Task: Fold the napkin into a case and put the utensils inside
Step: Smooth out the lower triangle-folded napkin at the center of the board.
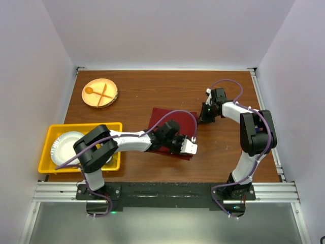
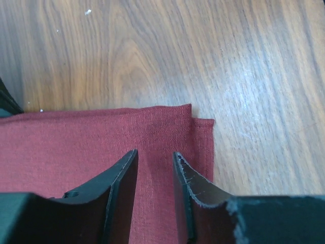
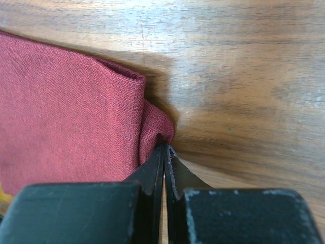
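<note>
Right wrist: right gripper (image 3: 163, 148) fingers pressed together, pinching corner of dark red soft cloth napkin (image 3: 66, 112), cloth lying left of tips. Left gripper (image 2: 155, 158) part-spread over its folded edge.

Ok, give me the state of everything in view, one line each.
Napkin, folded, lying flat.
Left gripper, open over the napkin.
Right gripper, shut on the napkin's corner.
Spoon and fork, crossed on the plate.
Bin, holding a white dish.
</note>
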`<state>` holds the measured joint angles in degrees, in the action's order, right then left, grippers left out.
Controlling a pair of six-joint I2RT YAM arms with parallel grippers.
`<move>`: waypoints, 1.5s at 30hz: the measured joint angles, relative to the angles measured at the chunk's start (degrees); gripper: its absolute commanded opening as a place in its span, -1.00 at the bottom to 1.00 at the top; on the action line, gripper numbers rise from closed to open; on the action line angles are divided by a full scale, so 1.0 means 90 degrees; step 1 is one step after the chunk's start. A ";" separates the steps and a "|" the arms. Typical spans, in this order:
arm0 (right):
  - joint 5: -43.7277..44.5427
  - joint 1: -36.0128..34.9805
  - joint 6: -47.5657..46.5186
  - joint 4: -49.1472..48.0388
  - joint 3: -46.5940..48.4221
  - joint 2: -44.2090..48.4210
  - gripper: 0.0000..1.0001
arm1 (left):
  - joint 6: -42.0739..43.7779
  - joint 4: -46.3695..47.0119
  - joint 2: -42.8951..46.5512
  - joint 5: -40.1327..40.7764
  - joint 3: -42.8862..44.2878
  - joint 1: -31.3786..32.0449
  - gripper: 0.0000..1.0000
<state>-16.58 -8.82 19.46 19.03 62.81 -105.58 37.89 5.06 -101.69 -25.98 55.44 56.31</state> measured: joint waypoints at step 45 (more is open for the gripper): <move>0.0733 -0.0129 -0.0223 0.0245 0.0223 0.0046 -0.48 | 0.0168 0.0058 0.0015 0.0270 -0.0199 0.0231 -1.00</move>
<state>-9.98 -9.98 17.45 21.23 64.82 -105.16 39.40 5.58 -101.56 -23.55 53.65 58.39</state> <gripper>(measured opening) 0.112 0.016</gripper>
